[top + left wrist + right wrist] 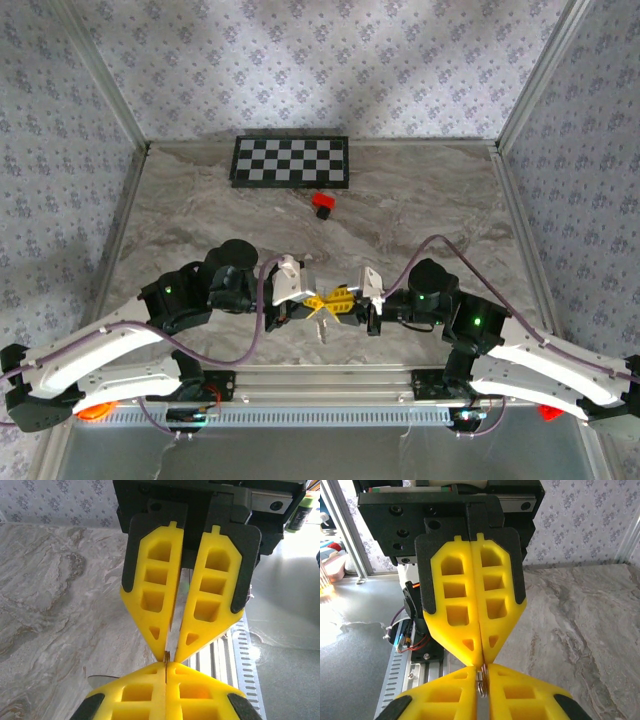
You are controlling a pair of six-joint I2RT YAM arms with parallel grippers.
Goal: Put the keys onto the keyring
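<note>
Since both arms meet nose to nose well above the worktop (pixel 200 230), overhead cam first: my left tool (pixel 318 301) and right tool (pixel 344 298) touch tip to tip just ahead of the bases. The key (pixel 322 326) hangs pale and small right under that meeting point. The red block (pixel 322 203) and checkerboard (pixel 291 161) sit well back, out of it.

benchrat: ok, but which one actually has the keyring?

Me: Left wrist cam: my left tool is clamped tight, and the right tool's tips are pressed right against it. A silvery sliver (pixel 99 680) pokes out beside my left tool. It's likely the key's blade, but I can't swear to it. I can't tell what the left one pinches, if anything.

Right wrist cam: the keyring (pixel 481 684) is thin coiled silver wire, standing on edge in the narrow slot between my right tool's fingers. So that one's still open around it, and the left tool's tips touch its top.

benchrat: any tips for threading?

Me: I reckon I'm still passing the keyring from my left tool to my right. I'd hold the ring rigid, pry the coil open only a sliver, and slide the key's hole along slowly. Slim shiny metal slips easily, so no jerks.
</note>
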